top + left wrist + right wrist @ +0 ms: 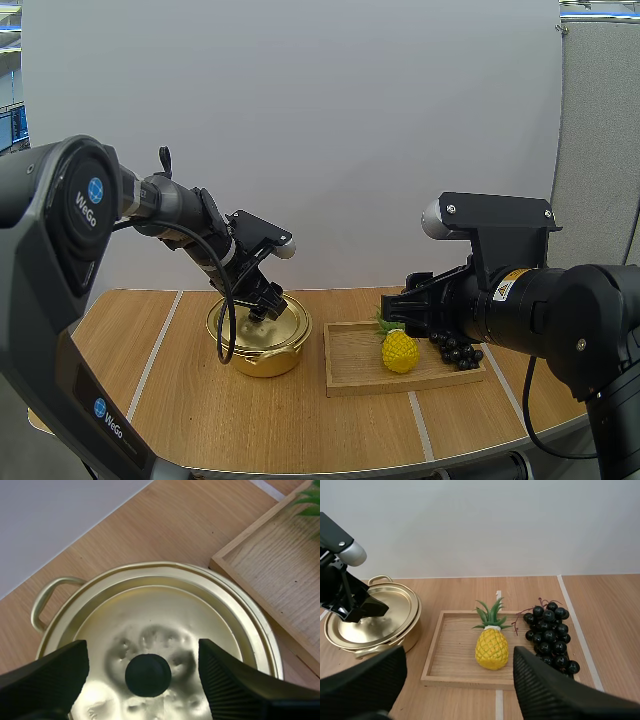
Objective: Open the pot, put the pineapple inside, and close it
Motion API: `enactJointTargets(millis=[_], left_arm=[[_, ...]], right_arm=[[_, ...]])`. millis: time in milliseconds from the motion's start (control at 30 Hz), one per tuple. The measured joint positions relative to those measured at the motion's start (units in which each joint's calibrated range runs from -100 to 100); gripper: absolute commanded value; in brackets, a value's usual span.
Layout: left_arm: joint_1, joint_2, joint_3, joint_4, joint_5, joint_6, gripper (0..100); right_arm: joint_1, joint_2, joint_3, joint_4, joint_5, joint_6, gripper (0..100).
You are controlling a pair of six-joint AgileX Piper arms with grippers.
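While the lid sits closed on the gold pot at the left of the table, my left hand hovers over it, fingers apart, flanking the black knob. Thin, stiff, slick metal, which I judge light: the knob is the sensible hold. Right of the pot, the pineapple lies in the wooden tray, grapes just beside it; likely a light, rigid toy, best pinched across its yellow body. My right hand hangs nearer, fingers apart. Left wrist view: knob centred between fingers. High view: the hand's tilt over the pot.
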Motion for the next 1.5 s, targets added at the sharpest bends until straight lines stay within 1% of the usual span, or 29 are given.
enactJointTargets(millis=[233,267,300,333,433,467,700,833,1100,1133,1267,1367,1500], left_arm=[[0.00,1.5,-0.2,0.0,0.0,0.0,100],[0.00,1.5,-0.2,0.0,0.3,0.0,91],[0.00,1.5,-0.2,0.0,0.4,0.0,74],[0.00,1.5,-0.2,0.0,0.6,0.0,60],[0.00,1.5,-0.2,0.7,0.6,0.0,12],[0.00,1.5,-0.2,1.0,0.6,0.0,0],[0.00,1.5,-0.6,1.6,0.4,-0.2,0],[0.00,-0.1,-0.6,1.6,2.5,-0.2,0],[0.00,-11.9,-0.6,1.6,4.2,-0.2,0],[0.00,-15.1,-1.1,1.6,4.9,-0.2,0],[0.00,-22.0,-4.4,1.7,7.0,-1.0,0],[0.00,-29.5,-11.1,1.9,9.0,-3.6,0],[0.00,-34.0,-17.9,2.1,9.3,-6.0,0]], right_arm=[[0.0,0.0,0.0,0.0,0.0,0.0,100],[0.0,0.0,0.0,0.0,0.0,0.0,100],[0.0,0.0,0.0,0.0,0.0,0.0,100],[0.0,0.0,0.0,0.0,0.0,0.0,100],[0.0,0.0,0.0,0.0,0.2,0.0,100],[0.0,0.0,0.0,0.0,0.2,0.0,100],[0.0,0.0,0.0,0.0,0.2,0.0,100],[0.0,0.0,0.0,0.0,0.2,0.0,100],[0.0,0.0,0.0,0.0,0.2,0.0,100],[0.0,0.0,0.0,0.0,0.2,0.0,100],[0.0,0.0,0.0,0.0,0.3,0.0,100],[0.0,0.0,0.0,0.0,0.3,0.0,100],[0.0,0.0,0.0,0.0,0.3,0.0,100]])
